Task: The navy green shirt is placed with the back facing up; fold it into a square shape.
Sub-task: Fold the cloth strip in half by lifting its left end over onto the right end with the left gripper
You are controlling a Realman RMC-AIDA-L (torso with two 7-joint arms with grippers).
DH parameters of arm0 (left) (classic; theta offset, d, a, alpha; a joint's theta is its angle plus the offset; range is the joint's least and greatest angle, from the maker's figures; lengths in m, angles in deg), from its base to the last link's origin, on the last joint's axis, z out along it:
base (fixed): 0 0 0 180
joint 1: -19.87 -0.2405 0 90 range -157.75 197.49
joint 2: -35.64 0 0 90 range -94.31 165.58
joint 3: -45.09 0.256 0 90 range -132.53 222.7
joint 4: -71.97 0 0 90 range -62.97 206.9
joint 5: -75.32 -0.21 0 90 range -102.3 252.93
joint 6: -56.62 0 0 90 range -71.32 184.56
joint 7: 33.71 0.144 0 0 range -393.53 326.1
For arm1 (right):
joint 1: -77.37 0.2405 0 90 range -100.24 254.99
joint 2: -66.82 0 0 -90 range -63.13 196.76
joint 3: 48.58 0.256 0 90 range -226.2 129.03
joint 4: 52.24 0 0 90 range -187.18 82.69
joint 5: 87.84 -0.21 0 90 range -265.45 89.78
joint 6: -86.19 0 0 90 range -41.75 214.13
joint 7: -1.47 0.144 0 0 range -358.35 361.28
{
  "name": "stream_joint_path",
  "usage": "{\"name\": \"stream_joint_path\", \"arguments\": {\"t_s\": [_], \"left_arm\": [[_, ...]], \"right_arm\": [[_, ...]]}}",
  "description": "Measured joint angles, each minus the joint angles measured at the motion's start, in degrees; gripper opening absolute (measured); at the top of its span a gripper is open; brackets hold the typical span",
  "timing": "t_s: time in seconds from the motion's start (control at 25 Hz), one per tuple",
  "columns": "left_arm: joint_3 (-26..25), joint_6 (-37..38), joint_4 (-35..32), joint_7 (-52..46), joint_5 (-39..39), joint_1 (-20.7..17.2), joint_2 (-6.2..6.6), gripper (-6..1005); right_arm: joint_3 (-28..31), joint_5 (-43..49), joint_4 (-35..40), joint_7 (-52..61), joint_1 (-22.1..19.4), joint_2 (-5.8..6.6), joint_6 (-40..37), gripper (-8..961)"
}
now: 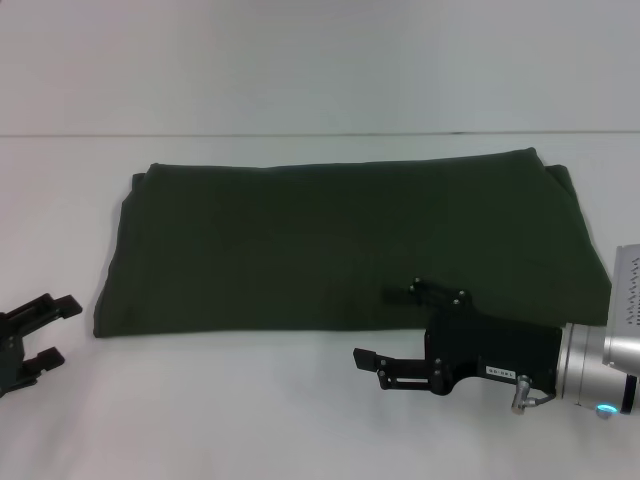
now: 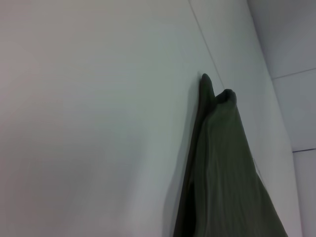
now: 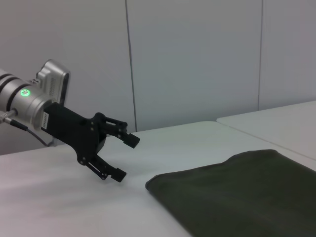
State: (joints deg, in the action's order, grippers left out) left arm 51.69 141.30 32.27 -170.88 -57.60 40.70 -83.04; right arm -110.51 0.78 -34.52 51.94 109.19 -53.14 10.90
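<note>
Head view: right tool open-fingered, level at the shirt's near edge.

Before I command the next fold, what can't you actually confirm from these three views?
- Navy green shirt: layers, sleeves and underside hidden by its own top layer in every view.
- Right gripper, open at the near hem: head view can't show whether its farther finger touches cloth.
- Left gripper, open, cut by the head view's edge.

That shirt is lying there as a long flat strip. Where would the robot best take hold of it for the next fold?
Probably at the short right end of the navy green shirt, pinching both corners from the side: the cloth lies flat, so only its edges offer grip. The open right end effector sits nearest; the open left end effector is moving in toward the opposite end.
</note>
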Motion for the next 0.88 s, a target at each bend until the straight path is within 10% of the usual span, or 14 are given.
{"name": "stream_joint_path", "arguments": {"t_s": [0.88], "left_arm": [[1.00, -5.68, 4.24, -7.49, -3.23, 3.68, 1.40, 937]], "right_arm": [[0.13, -0.43, -0.73, 0.21, -0.33, -0.10, -0.04, 935]]}}
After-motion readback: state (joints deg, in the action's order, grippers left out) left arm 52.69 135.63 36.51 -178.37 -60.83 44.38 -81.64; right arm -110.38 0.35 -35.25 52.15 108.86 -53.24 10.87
